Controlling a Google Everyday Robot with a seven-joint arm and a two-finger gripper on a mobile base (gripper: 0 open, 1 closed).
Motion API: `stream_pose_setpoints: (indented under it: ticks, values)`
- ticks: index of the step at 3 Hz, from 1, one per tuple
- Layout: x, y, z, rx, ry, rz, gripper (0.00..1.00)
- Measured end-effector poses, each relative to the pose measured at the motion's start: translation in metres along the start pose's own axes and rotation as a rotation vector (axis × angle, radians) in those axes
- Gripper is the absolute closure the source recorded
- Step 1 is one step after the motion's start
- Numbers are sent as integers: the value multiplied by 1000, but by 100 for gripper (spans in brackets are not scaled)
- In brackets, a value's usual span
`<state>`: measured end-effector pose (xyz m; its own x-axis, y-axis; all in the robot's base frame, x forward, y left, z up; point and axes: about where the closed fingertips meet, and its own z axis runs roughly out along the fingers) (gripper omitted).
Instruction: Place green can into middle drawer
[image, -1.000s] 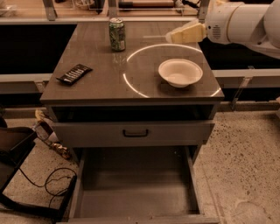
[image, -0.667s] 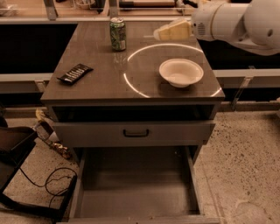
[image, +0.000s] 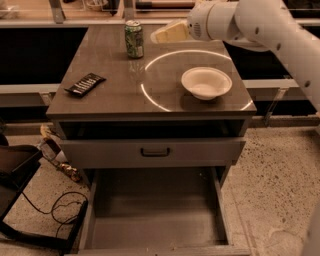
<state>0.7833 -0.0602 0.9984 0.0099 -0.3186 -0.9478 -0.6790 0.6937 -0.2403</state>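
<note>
The green can (image: 133, 39) stands upright at the back of the grey cabinet top (image: 110, 95), left of centre. My gripper (image: 167, 32) hangs at the back of the top, just right of the can and a short gap away from it, at about the can's height. It holds nothing. The white arm reaches in from the upper right. The middle drawer (image: 155, 225) is pulled out below, with a bare grey floor and nothing in it.
A white bowl (image: 206, 82) sits on the right of the top. A black flat bar-shaped object (image: 85, 84) lies at its left edge. A shut grey drawer front with a black handle (image: 155, 151) is above the open drawer. Cables (image: 55, 210) lie on the floor at left.
My arm and gripper have moved left along the back of the cabinet top, closing most of the distance to the green can. The can, bowl and drawer have not moved.
</note>
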Motion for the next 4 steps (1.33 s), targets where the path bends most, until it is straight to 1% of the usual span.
stream_pose_setpoints:
  ticks: [1,2,3,4]
  values:
    - [5,8,42,-15,-17,42,0]
    - [7,15,90,-19,-50,89,0]
    - [2,19,116,-25,-66,97,0]
    - [4,24,138,-43,-71,121,0]
